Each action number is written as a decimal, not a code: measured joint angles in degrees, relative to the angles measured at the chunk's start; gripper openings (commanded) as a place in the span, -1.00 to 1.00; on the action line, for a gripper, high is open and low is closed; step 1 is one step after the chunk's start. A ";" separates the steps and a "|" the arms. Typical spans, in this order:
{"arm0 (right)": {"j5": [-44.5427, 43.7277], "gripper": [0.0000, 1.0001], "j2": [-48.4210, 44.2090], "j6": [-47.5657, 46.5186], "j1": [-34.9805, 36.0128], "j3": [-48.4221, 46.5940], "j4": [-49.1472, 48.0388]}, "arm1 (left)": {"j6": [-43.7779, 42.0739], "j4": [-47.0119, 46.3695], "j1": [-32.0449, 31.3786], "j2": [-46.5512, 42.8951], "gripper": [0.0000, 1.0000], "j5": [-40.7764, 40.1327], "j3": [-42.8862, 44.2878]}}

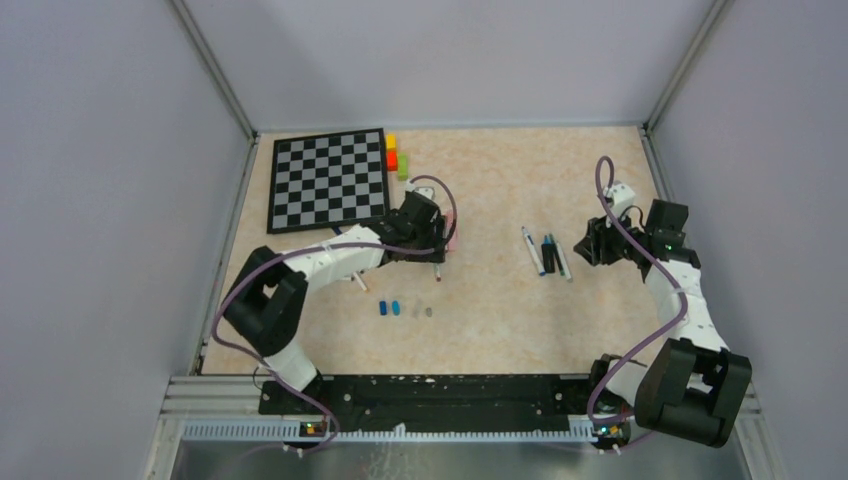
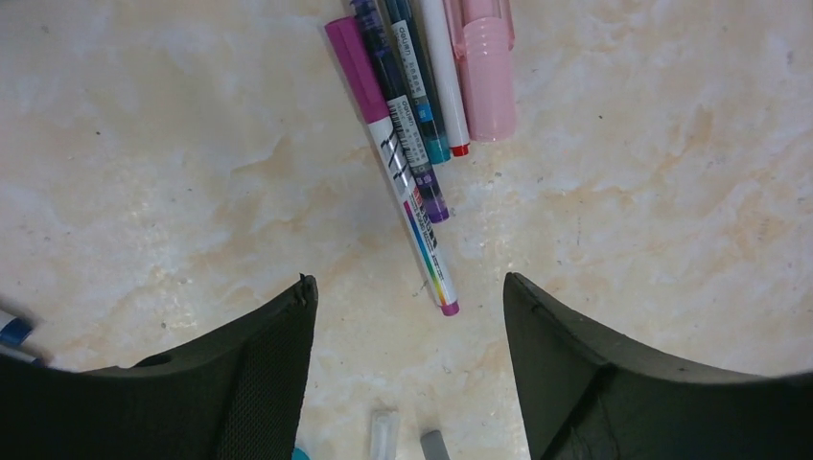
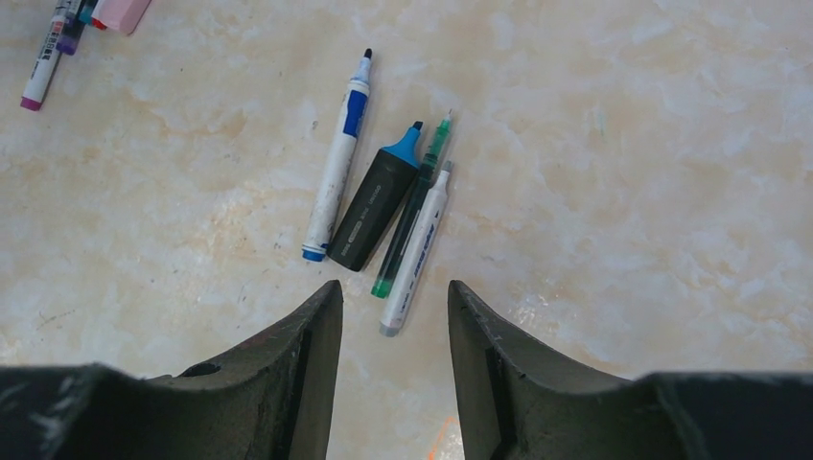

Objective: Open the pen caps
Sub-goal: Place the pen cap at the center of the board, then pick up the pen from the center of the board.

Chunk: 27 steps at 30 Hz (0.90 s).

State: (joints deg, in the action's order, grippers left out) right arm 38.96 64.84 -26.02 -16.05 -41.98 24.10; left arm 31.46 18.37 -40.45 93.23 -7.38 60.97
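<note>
The left claw (image 2: 407, 284) hangs low over the tabletop (image 2: 153, 163), its two fingers spread wide with nothing between them. Its own camera shows a fan of pens (image 2: 422, 115) just beyond the fingertips. A white pen with a magenta cap (image 2: 350, 62) reaches nearest the gap. Next to it lie a dark pen with a purple end, a teal-ended one, a white one with a red end and a wide pink highlighter (image 2: 487, 81), all packed side by side. At the bottom edge of that view, between the fingers, lie a clear cap (image 2: 383, 433) and a grey cap (image 2: 434, 447).

The overhead view hides most of this fan under the arm, but it shows what the wrist camera crops. The loose caps (image 1: 405, 309) make a short row of four, two blue and two pale, on the near side of the claw. Beyond the claw lie a chessboard (image 1: 330, 180) and a few coloured blocks (image 1: 395, 155).

The right claw (image 3: 393, 287) has its fingers apart, less widely, and grips nothing. Ahead of it lies a close group of four uncapped pens (image 3: 379, 206): a white barrel with a blue band, a black highlighter with a blue tip, a thin green pen, and a white-grey pen whose near end lies under the gap. Their bare tips show only in this wrist view; from overhead they are thin strokes.
</note>
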 measured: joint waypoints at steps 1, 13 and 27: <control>0.02 -0.13 0.00 -0.02 0.00 0.00 0.02 | 0.07 0.85 0.02 1.53 0.33 0.07 1.18; 0.20 -0.13 0.02 -1.01 0.00 0.48 0.20 | 0.07 11.82 -0.04 14.45 -0.10 0.46 12.46; 0.17 -0.13 0.02 -1.44 0.00 0.85 0.44 | -1.01 13.38 -0.48 17.09 -0.20 1.51 14.14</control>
State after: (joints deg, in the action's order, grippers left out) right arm 39.13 64.86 -27.46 -16.05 -41.12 24.53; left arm 30.46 31.75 -40.93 110.32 -5.87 75.11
